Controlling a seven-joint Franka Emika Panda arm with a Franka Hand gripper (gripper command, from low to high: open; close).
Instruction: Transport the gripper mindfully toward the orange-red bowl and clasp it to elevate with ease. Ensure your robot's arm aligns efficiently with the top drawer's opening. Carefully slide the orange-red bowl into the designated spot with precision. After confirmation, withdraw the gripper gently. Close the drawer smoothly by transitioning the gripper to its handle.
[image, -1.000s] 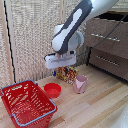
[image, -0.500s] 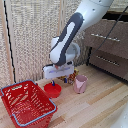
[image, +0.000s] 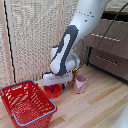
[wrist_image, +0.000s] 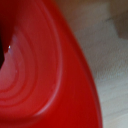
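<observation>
gripper low over the orange-red bowl, finger spread wide. bowl on wooden floor between red basket, exterior view's left, and pink cup, right.

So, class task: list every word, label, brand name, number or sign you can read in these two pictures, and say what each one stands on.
None can be read in either view.
Red basket: no label visible.
Pink cup: plain, no print.
Orange-red bowl: plain glossy surface, also in the wrist view.
Robot arm and gripper: no marking legible; picture too blurred.
Drawer fronts: no text.
</observation>
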